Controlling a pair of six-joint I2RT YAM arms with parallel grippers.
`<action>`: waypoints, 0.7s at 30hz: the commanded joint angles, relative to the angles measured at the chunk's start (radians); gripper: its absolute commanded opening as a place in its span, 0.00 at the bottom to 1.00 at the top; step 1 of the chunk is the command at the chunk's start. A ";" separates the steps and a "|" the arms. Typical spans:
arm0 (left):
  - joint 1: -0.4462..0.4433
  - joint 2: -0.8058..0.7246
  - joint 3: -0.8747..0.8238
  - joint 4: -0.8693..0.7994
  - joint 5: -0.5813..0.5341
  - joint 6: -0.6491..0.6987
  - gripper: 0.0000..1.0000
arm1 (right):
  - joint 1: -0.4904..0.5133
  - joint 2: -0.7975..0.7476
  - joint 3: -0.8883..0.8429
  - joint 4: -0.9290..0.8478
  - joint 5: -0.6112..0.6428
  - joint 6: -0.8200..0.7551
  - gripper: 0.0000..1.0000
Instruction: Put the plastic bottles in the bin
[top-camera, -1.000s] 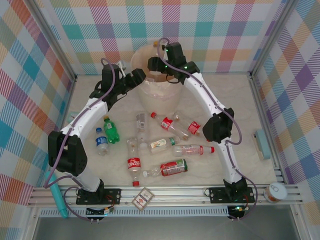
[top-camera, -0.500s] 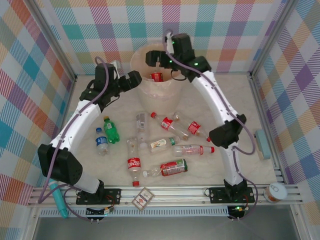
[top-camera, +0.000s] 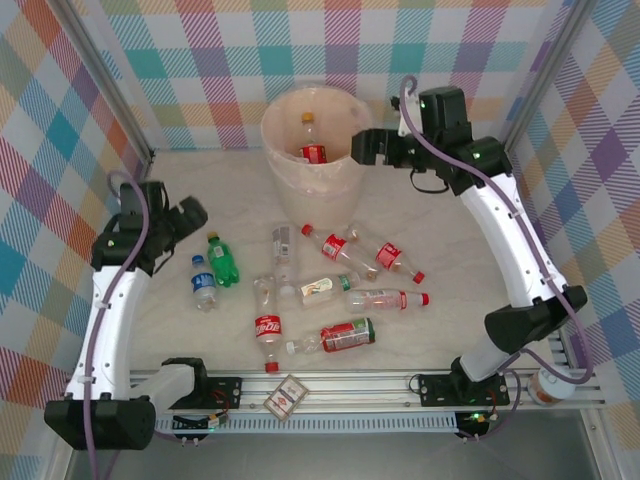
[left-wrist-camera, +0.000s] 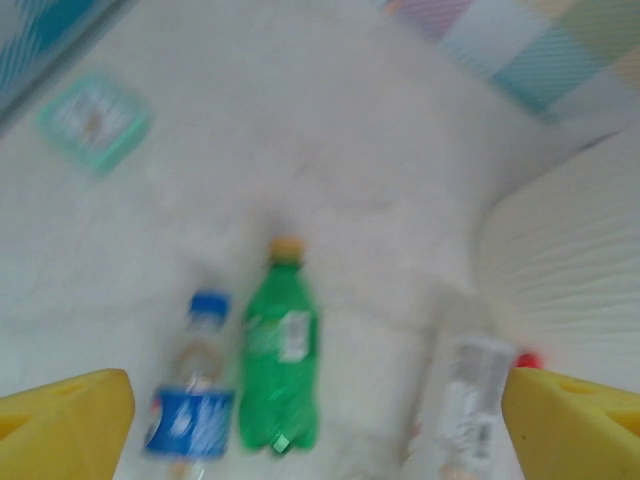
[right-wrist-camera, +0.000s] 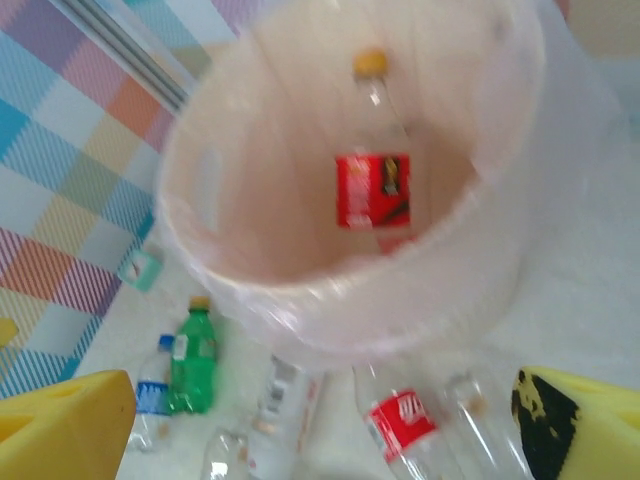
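Note:
The beige bin (top-camera: 305, 186) stands at the back of the table with a red-labelled bottle (top-camera: 312, 150) upright inside. Several plastic bottles lie in front of it, among them a green one (top-camera: 222, 258), a blue-labelled one (top-camera: 203, 282) and red-labelled ones (top-camera: 335, 245). My left gripper (top-camera: 190, 212) hangs open just above and left of the green bottle (left-wrist-camera: 278, 360), nothing between its fingers. My right gripper (top-camera: 365, 147) is open beside the bin's right rim. Its wrist view looks into the bin (right-wrist-camera: 400, 300) at the bottle (right-wrist-camera: 375, 180).
A teal tube (top-camera: 115, 395) leans at the front left. A white-lidded jar (top-camera: 550, 385) sits on the front right rail and a small card box (top-camera: 285, 397) on the front rail. A teal pad (top-camera: 522, 285) lies by the right wall. Plaid walls enclose the table.
Both grippers left the bin and opened wider. The left arm swung down and left toward the green bottle; the right arm moved right of the rim. A red-labelled bottle now shows inside the bin.

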 joint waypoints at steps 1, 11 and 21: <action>0.046 -0.014 -0.124 -0.069 0.066 -0.094 0.91 | -0.049 -0.090 -0.121 0.013 -0.084 0.008 0.96; 0.100 0.086 -0.328 0.071 0.155 -0.178 0.83 | -0.144 -0.305 -0.557 0.144 -0.154 0.086 0.95; 0.100 0.156 -0.452 0.200 0.112 -0.209 0.79 | -0.228 -0.414 -0.701 0.231 -0.259 0.160 0.97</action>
